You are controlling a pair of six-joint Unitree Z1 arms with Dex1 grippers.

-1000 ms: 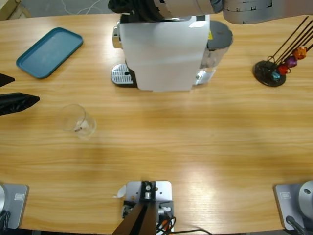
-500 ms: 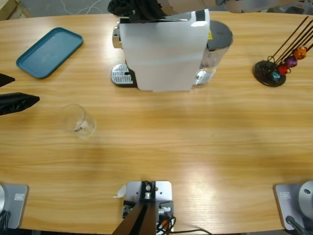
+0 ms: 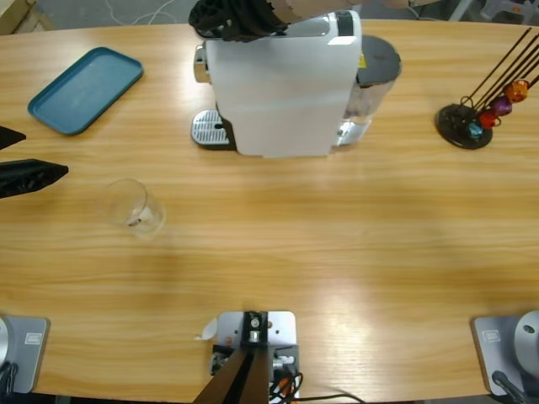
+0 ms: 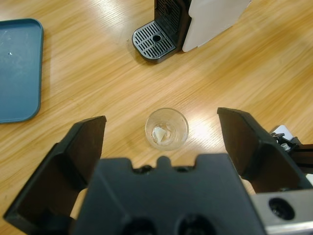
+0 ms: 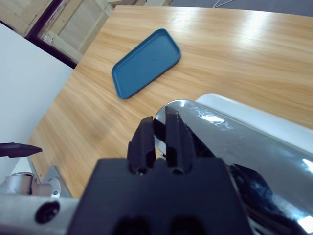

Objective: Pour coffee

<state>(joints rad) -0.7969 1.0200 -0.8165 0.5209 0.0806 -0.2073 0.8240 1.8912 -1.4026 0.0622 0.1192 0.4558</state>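
The left gripper (image 4: 161,142), a pair of broad black jaws, stands wide open with nothing between them. In the left wrist view it looks down over a small clear glass tumbler (image 4: 167,129) that stands upright on the long wooden table (image 4: 254,73), apart from both jaws. In the high view the same gripper (image 3: 50,160) shows only as black tips at the left edge, and the tumbler (image 3: 132,205) stands a little to the right of them, untouched. Something small and dark lies at the tumbler's bottom; no amber coffee can be made out in it.

The right gripper (image 5: 157,132) has its two narrow black jaws drawn nearly together, only a thin slit between them, at the rounded end of a shiny chrome lever (image 5: 230,142) on top of the white box-shaped coffee machine (image 3: 282,84). Whether the jaws actually pinch the lever I cannot tell. In the high view this gripper (image 3: 232,18) sits at the top edge over the machine's upper left corner.

The machine's round perforated metal drip tray (image 3: 210,129) faces left, with no cup on it. A flat teal rectangular tray (image 3: 84,89) with rounded corners lies near the table's upper left. At the far right stands a black wire capsule rack (image 3: 472,118) holding small round coloured capsules (image 3: 497,108).
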